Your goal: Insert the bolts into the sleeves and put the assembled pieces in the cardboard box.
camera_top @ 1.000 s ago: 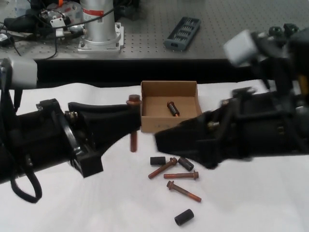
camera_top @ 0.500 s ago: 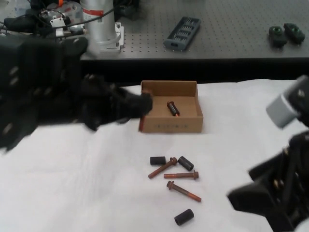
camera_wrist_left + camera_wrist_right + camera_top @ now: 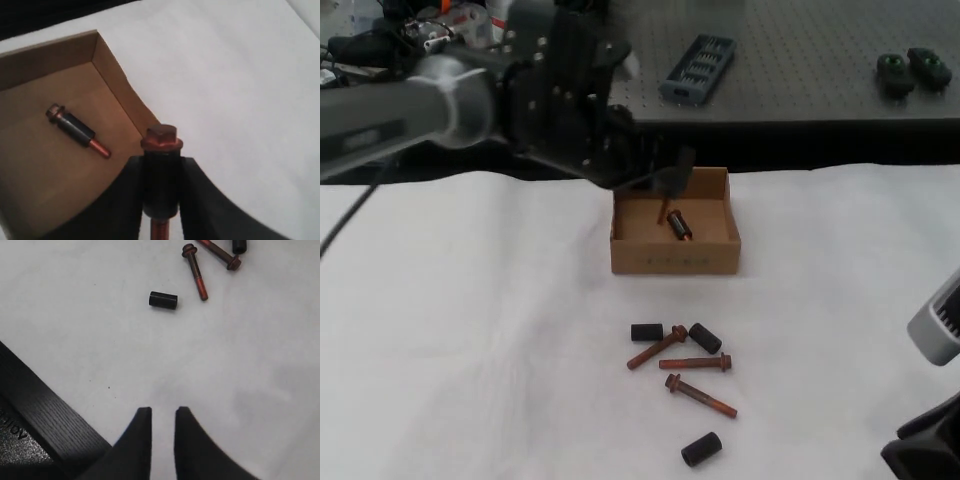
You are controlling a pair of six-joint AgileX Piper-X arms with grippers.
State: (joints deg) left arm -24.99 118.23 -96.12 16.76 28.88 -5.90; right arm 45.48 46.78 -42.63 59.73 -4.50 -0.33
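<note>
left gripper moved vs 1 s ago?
Yes. The left gripper, shut on a sleeved bolt, went from beside the cardboard box's near-left corner to above its far side.

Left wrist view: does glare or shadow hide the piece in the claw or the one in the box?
Left wrist view: no glare; the held piece's black sleeve merges with the left claw, its bolt head stands out; the boxed piece is evenly lit. High view: the left arm overlaps the cardboard box rim.
</note>
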